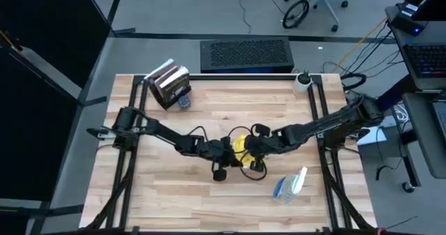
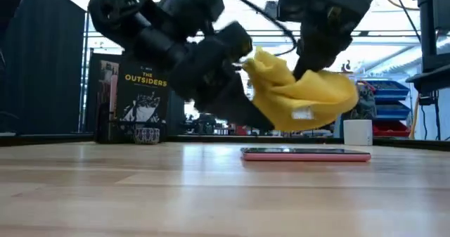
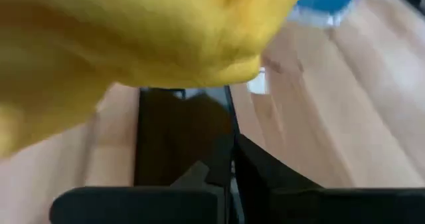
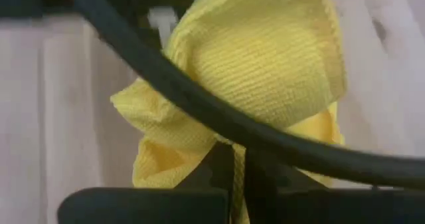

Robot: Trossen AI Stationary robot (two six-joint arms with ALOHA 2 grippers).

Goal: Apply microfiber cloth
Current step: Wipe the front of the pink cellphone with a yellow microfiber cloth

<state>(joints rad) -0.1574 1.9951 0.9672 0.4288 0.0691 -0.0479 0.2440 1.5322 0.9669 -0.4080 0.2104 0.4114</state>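
The yellow microfiber cloth [image 2: 299, 93] hangs bunched in the air at the table's middle, a little above a pink-edged smartphone [image 2: 306, 154] that lies flat on the wood. My right gripper [image 2: 307, 68] reaches in from the table's right and is shut on the cloth [image 4: 265, 58]. My left gripper [image 2: 254, 117] comes from the left and slants down toward the phone [image 3: 182, 137], right beside the cloth [image 3: 133, 38]. Whether it touches the cloth is not clear. A black cable [image 4: 199, 104] crosses in front of the cloth in the right wrist view. My right gripper pinches a bunched fold of the cloth [image 4: 234, 156] between its two fingers, several layers together. It comes from above, slanting in from the table's right. The cloth hangs slack below and beside the fingers, lifted clear of the phone.
A clear plastic packet with a blue printed part lies on the table near the right front. Books [image 1: 169, 85] stand at the far left, and a white cup [image 1: 302, 80] at the far right corner. Bare wood lies on the near left.
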